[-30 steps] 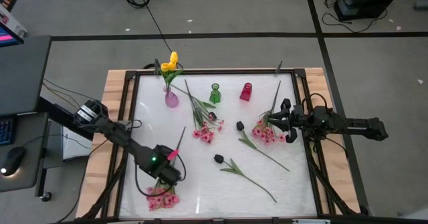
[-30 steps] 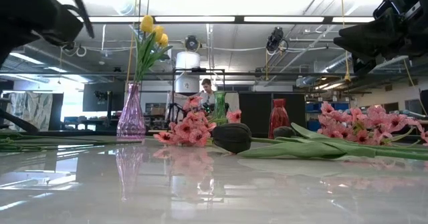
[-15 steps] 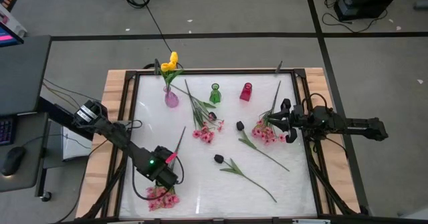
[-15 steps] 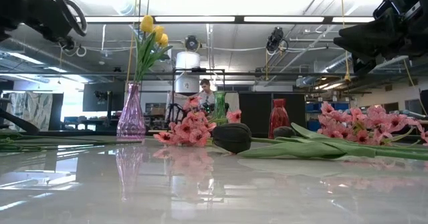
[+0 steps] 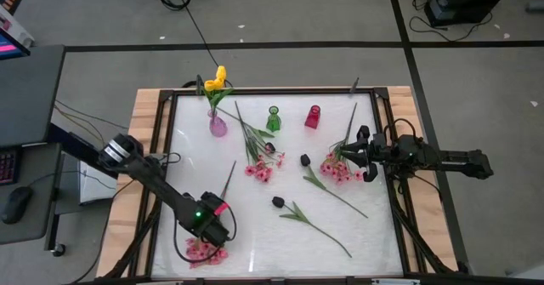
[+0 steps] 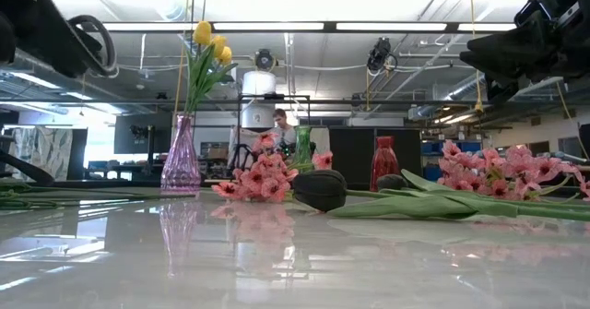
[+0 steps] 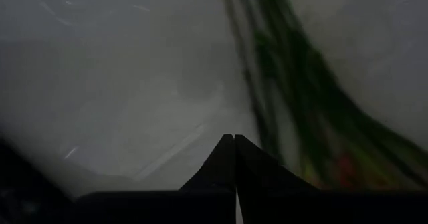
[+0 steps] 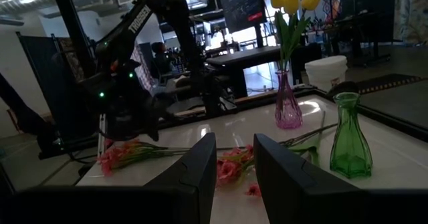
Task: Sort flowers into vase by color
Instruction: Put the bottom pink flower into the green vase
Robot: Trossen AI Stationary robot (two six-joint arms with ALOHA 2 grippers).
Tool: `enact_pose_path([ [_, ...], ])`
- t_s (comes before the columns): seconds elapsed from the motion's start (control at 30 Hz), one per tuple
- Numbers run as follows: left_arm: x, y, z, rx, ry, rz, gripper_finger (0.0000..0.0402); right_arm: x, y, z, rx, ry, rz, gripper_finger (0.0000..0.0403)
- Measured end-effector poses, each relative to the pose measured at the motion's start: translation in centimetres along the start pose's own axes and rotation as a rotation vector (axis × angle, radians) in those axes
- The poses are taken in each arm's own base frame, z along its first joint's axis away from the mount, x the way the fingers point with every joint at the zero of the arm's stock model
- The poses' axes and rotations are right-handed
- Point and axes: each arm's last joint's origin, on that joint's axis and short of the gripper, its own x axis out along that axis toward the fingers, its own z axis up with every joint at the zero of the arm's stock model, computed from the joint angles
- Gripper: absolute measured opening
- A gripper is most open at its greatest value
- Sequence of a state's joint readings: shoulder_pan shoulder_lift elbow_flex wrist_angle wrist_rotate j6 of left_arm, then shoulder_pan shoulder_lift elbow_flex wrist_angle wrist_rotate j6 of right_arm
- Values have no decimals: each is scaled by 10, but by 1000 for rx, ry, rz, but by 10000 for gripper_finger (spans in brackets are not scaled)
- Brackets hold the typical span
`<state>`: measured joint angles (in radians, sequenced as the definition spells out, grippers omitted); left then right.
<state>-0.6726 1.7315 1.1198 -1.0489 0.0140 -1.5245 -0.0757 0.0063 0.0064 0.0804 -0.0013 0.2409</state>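
White tabletop (image 5: pixel 255 225) with a wooden rim fills my overhead feed, the workshop stretching off behind it in the level camera. From what I see, the step in hand is the pick of a pink spray (image 5: pixel 204 253) lying at the near left corner, its stem running away toward the table's middle. My left gripper (image 5: pixel 214 231) is down on that stem just above the blossoms, and in the wrist camera its two fingers (image 7: pixel 221 167) are pressed tip to tip with blurred green stem close beside them; I cannot tell whether the stem is actually pinched (it looks to lie alongside the tips, not between them). So I judge that before lifting I should check the catch, then carry the spray to whichever vase takes pink. The purple vase (image 5: pixel 218 125) at the far left already holds the yellow tulips (image 5: pixel 218 77); the green vase (image 5: pixel 273 120) and red vase (image 5: pixel 313 117) stand empty beside it. My right gripper (image 5: pixel 355 151) waits at the right side just beside another pink bunch (image 5: pixel 337 169), its fingers (image 8: pixel 194 174) partly apart and holding nothing. Two dark tulips (image 5: pixel 278 202) and a further pink spray (image 5: pixel 259 168) lie mid-table.
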Motion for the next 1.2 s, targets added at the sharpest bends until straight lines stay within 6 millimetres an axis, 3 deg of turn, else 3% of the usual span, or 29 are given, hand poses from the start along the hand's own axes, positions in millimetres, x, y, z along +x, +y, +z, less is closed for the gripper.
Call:
enact_pose_path([
  [0.27,9,-22,0,-43,56,-153,1,0,0,0,0,0,0,110],
  [0.4,8,-25,10,-107,62,-197,1,0,0,0,0,0,0,110],
  [0.8,-2,-43,69,-173,-1,-506,0,0,0,0,0,0,0,110],
  [1.03,-9,-43,107,-74,-118,-625,0,0,0,0,0,0,0,110],
  [1.2,-13,-43,120,88,-196,-653,0,0,0,0,0,0,0,110],
])
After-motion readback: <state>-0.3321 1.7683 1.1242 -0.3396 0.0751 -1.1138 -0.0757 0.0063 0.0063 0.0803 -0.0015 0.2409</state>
